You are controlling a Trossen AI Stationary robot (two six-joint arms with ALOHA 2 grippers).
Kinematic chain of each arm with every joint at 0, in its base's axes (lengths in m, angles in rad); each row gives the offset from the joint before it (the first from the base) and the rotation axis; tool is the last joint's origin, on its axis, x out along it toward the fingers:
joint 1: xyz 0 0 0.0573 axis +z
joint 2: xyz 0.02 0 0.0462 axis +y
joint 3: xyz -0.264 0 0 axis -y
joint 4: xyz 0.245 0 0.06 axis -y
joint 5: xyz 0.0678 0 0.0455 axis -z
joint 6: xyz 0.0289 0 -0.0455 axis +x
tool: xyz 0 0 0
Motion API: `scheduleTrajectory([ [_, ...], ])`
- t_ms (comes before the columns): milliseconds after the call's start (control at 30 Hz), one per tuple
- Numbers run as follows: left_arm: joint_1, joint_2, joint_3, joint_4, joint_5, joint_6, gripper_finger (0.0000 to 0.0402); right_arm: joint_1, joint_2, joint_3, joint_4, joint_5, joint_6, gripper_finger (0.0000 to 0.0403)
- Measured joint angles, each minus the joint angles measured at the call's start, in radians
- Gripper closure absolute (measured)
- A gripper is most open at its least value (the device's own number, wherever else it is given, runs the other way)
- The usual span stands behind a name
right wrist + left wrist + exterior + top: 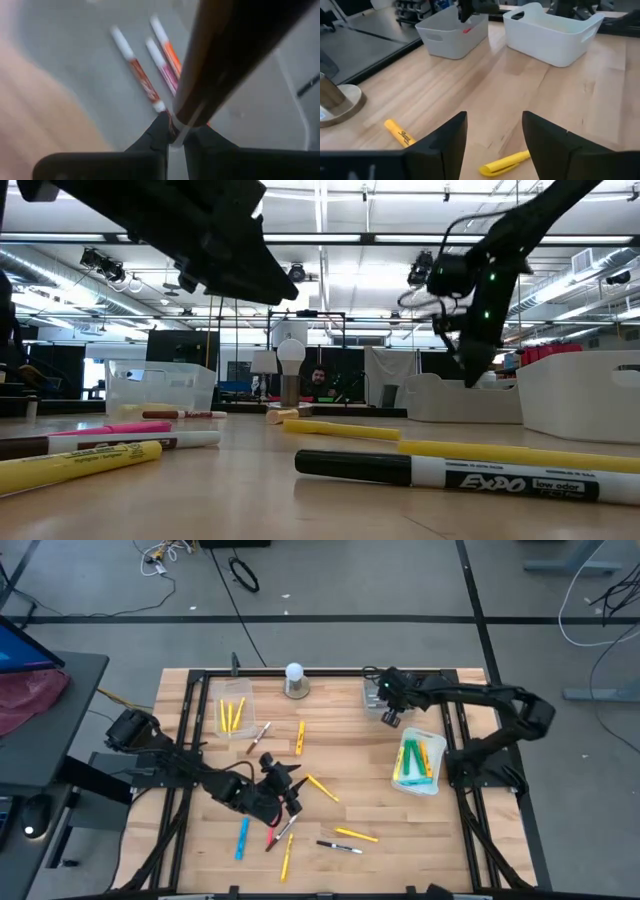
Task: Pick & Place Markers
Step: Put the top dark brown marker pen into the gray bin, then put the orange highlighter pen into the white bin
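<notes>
Markers lie scattered on the wooden table: yellow ones (322,787) (356,835), a blue one (242,838), a black-and-white one (340,847). My left gripper (290,790) hovers open over the table's middle; its wrist view shows two yellow markers (400,132) (505,162) under the open fingers (495,125). My right gripper (388,705) hangs over the grey bin (372,690) at the far right, shut on a dark-barrelled marker (225,55). Three white-capped red, pink and orange markers (142,75) lie on that bin's floor. My right gripper (172,132) pinches the dark-barrelled marker between its two fingers at one end of the barrel, by a white band (182,131). The fingers point down from above. The marker is lifted clear over the bin and runs on past the fingertips.
A white bin (420,762) on the right holds green and yellow markers. A clear bin (235,715) on the left holds yellow ones. A white round-topped knob on a grey base (294,680) stands at the far edge. A black frame (330,671) rims the table.
</notes>
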Motion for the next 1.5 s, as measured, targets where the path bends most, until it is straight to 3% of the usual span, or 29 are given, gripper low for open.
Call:
scheduleTrajectory([
  [233, -0.001, 0.0, 0.0, 0.0, 0.008, 0.0, 0.0207, -0.068, 0.128, 0.0, 0.002, 0.001, -0.078, 0.0368],
  [467, -0.002, 0.0, 0.0, 0.0, 0.008, 0.0, 0.0207, -0.084, 0.15, 0.0, 0.008, 0.056, -0.085, 0.0339],
  [767, -0.002, 0.0, 0.0, 0.0, 0.008, 0.001, 0.0207, -0.081, 0.102, 0.0, 0.016, 0.12, -0.089, 0.0292],
  [933, -0.002, 0.0, 0.0, 0.0, 0.009, 0.002, 0.0207, -0.04, -0.015, 0.0, 0.017, 0.159, -0.024, 0.027],
  [1033, -0.001, 0.0, 0.0, -0.002, 0.008, 0.001, 0.0207, 0.012, -0.116, 0.0, 0.013, 0.133, 0.065, 0.0269],
  [1133, -0.001, 0.0, 0.0, -0.009, 0.009, 0.001, 0.0207, 0.098, -0.228, 0.0, 0.023, 0.039, 0.18, 0.0275],
  [1267, -0.001, 0.0, 0.0, -0.021, 0.009, -0.007, 0.0207, 0.294, -0.336, 0.0, 0.105, 0.006, 0.312, 0.0293],
  [1400, -0.001, 0.0, 0.0, -0.092, 0.004, -0.072, 0.0207, 0.527, -0.363, -0.023, 0.307, 0.01, 0.356, 0.0314],
  [1500, 0.004, 0.001, 0.0, -0.215, -0.032, -0.202, 0.0207, 0.671, -0.345, -0.088, 0.546, 0.025, 0.34, 0.0328],
])
